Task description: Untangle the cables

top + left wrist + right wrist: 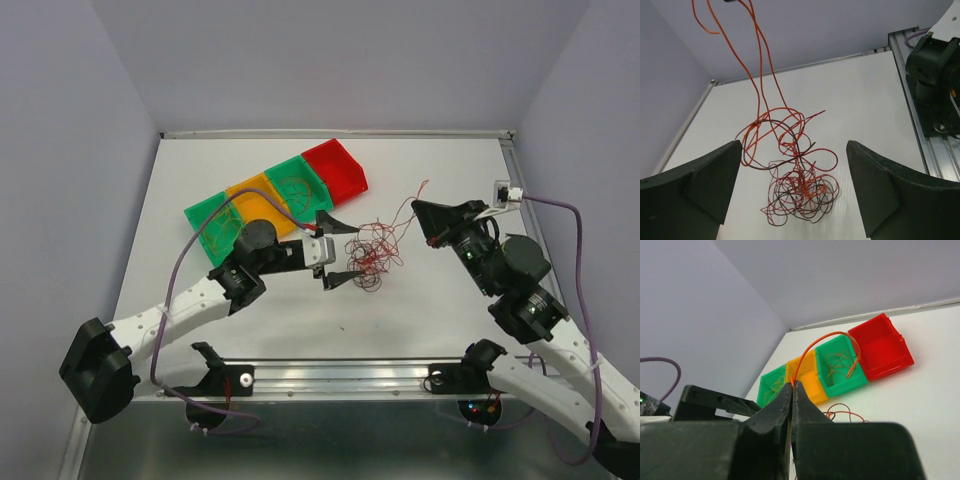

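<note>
The cables form a fist-sized tangle (372, 255) of thin red, orange and dark wires hanging above the white table. My left gripper (345, 250) is open, its two fingers standing on either side of the tangle's left part without touching it. In the left wrist view the tangle (800, 187) lies between the wide-apart fingers (705, 180). Several orange strands rise out of it toward the right arm. My right gripper (792, 385) is shut on those orange strands (825, 337), held above the table to the right of the tangle (418, 208).
A row of bins sits at the back left: red (335, 165), green (298, 185), orange (258, 203) and green (220, 225), some holding loose wires. A metal rail (340, 375) runs along the near edge. Lilac arm cables (570, 215) hang at the sides.
</note>
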Controlling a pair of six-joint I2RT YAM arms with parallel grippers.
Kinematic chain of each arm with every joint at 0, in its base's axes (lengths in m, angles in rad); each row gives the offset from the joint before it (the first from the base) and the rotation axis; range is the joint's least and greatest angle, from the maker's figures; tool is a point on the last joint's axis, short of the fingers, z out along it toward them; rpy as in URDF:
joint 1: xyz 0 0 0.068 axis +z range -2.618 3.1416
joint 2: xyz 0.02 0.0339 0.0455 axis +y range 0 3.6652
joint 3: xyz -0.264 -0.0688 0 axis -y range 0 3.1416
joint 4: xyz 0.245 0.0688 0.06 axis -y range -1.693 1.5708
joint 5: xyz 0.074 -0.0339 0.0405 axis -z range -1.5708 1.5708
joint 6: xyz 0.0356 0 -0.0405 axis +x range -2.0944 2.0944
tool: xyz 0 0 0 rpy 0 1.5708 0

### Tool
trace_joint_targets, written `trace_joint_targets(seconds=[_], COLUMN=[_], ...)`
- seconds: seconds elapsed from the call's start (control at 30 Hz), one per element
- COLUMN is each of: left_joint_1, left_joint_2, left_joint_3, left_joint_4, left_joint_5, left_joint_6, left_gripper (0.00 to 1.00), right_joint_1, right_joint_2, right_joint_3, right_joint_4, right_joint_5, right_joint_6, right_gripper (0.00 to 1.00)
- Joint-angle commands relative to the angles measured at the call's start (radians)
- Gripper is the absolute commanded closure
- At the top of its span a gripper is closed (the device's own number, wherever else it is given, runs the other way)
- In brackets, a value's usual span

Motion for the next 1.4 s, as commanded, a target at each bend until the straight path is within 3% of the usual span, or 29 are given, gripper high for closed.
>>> trace_joint_targets(seconds=[0.0, 0.13, 0.23, 0.4, 0.47, 0.5, 0.57, 1.17, 1.37], left_joint_1=[-0.022, -0.022, -0.022, -0.022, -0.022, -0.022, -0.025, -0.094, -0.122], left_joint_2=[0.080, 0.097, 0.094, 0.148, 0.183, 0.218, 0.254, 0.337, 0.410], left_joint_3=[-0.010, -0.109, -0.146, -0.134, -0.101, -0.091, -0.077, -0.018, 0.034], left_joint_4=[0.118, 0.281, 0.306, 0.313, 0.312, 0.310, 0.313, 0.359, 0.373], left_joint_5=[-0.052, -0.336, -0.390, -0.321, -0.278, -0.235, -0.221, -0.200, -0.218], left_joint_6=[-0.004, -0.049, -0.042, -0.070, -0.097, -0.102, -0.119, -0.134, -0.133], left_gripper=[0.07, 0.11, 0.12, 0.13, 0.19, 0.28, 0.31, 0.36, 0.46], right_joint_1=[0.004, 0.005, 0.004, 0.004, 0.005, 0.004, 0.004, 0.004, 0.005], right_joint_2=[0.001, 0.059, 0.073, 0.070, 0.067, 0.062, 0.053, 0.036, 0.032], right_joint_3=[-0.042, -0.068, -0.093, -0.099, -0.098, -0.098, -0.098, -0.091, -0.094], right_joint_4=[0.190, 0.266, 0.329, 0.360, 0.362, 0.362, 0.362, 0.371, 0.376], right_joint_5=[0.077, 0.077, 0.084, 0.103, 0.100, 0.098, 0.103, 0.104, 0.101], right_joint_6=[0.058, 0.067, 0.065, 0.053, 0.053, 0.052, 0.052, 0.055, 0.058], right_gripper=[0.99, 0.99, 0.99, 0.99, 0.99, 0.99, 0.99, 0.99, 0.99])
